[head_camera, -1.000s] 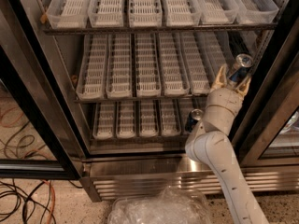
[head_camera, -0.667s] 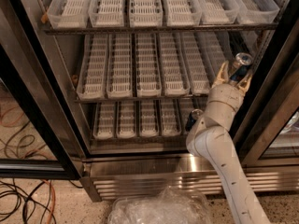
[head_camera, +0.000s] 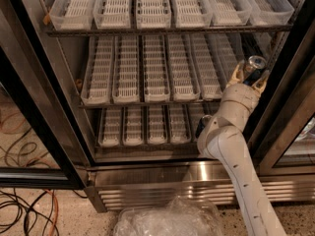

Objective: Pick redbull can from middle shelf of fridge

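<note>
The fridge (head_camera: 44, 132) stands open with three racks of white slotted lane trays. My gripper (head_camera: 250, 76) is at the right end of the middle shelf (head_camera: 147, 68), at its front edge. Its cream fingers (head_camera: 236, 75) are closing around the redbull can (head_camera: 253, 66), which shows a shiny silver top and a blue side. The can is upright and a little tilted, in front of the right-hand trays. My white arm (head_camera: 231, 146) rises from the lower right.
The black right door frame (head_camera: 283, 92) is close beside the gripper. A steel louvred base (head_camera: 162, 186) runs below. Crumpled clear plastic (head_camera: 167, 220) lies on the floor in front. Cables (head_camera: 24, 210) lie on the floor at the left.
The gripper has moved slightly inward and to the right, further around the can. The arm shifted a little with it.
</note>
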Available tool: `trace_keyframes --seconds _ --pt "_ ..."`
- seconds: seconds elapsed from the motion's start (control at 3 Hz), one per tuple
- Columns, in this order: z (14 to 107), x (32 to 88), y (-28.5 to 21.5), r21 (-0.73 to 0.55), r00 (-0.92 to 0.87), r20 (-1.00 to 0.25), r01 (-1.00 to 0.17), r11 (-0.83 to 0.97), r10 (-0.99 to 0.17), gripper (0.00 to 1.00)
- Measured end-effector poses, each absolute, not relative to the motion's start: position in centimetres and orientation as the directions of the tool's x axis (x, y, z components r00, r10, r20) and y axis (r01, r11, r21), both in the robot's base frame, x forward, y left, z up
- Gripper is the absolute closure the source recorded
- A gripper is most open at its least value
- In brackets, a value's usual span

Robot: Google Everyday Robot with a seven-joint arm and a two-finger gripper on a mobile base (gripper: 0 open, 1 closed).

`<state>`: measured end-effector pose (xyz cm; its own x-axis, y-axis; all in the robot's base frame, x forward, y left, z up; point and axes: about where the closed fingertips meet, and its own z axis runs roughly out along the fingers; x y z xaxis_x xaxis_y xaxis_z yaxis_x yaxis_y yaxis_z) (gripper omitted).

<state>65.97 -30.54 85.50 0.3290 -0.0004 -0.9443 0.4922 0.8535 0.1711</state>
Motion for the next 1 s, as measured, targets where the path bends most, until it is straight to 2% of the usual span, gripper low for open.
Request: trace_keyframes --seconds 0.33,0.67,1.0 --pt "85.33 66.17 -30.75 0.166 0.322 -0.947 0.498 0.851 -0.003 0.56" --pt "85.33 66.17 -30.76 0.166 0.322 -0.947 0.498 0.851 -0.003 0.75" --pt "85.4 66.13 -30.77 0.167 0.324 -0.946 0.498 0.851 -0.004 1.0"
